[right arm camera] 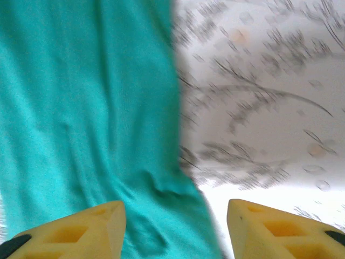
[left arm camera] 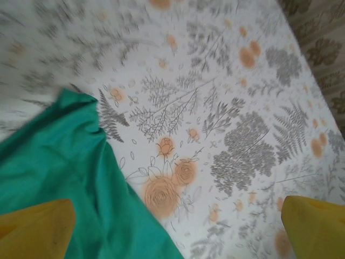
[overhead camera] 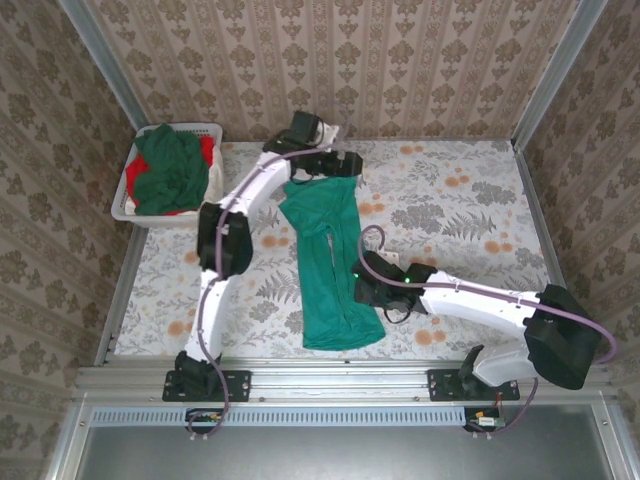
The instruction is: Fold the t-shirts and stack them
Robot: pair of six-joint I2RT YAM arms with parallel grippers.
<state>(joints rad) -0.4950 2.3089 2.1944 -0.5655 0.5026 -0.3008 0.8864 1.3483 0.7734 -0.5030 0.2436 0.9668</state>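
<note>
In the top view, the teal-green t-shirt [overhead camera: 330, 265] lies as a long narrow strip down the middle of the counter [overhead camera: 470, 200], its lower end near the bottom edge. Your left tool [overhead camera: 348, 166] sits at the strip's upper end and your right tool [overhead camera: 360, 285] at its right edge, lower down. From here you cannot tell how either stands. At the upper left, the white laundry basket [overhead camera: 120, 205] holds a dark green t-shirt [overhead camera: 170, 170] heaped over a red t-shirt [overhead camera: 207, 150].

In the left wrist view, the yellow fingertips [left arm camera: 35, 226] sit in the two lower corners, spread wide and gripping nothing. The teal-green t-shirt fills the lower left, and its edge runs diagonally toward bottom centre over the flowered counter.

In the right wrist view, the yellow fingertips [right arm camera: 81, 229] are parted and hold nothing. The teal-green t-shirt covers the left half of the frame, and its right edge drops between the fingers, with blurred counter to the right.
</note>
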